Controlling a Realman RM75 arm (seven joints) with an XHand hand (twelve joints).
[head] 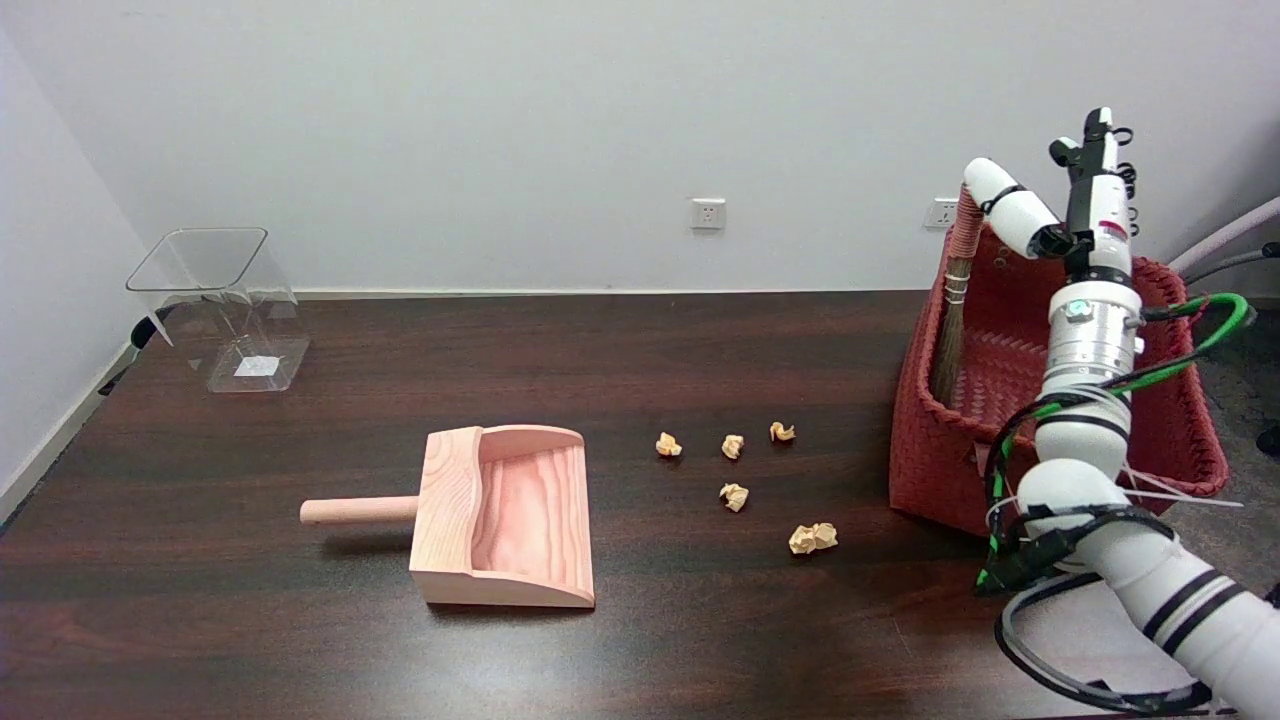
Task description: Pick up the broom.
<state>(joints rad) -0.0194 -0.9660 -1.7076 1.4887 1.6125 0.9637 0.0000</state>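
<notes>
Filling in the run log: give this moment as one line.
task: pick up broom | right hand: at broom handle top, grip unclear | broom: upright in red basket | status: not lifted

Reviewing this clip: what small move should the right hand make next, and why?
Probably move further left to the broom handle. The right hand is up at the handle's top, where the broom leans in the red basket corner, its thumb across the tip, but no firm grip shows yet.

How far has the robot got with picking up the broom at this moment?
Done: the right hand is raised beside the broom handle's top. In hand: it reaches for the handle, fingers spread; contact is unclear. Left: grip and lift, since the broom stands bristles down in the red basket.
</notes>
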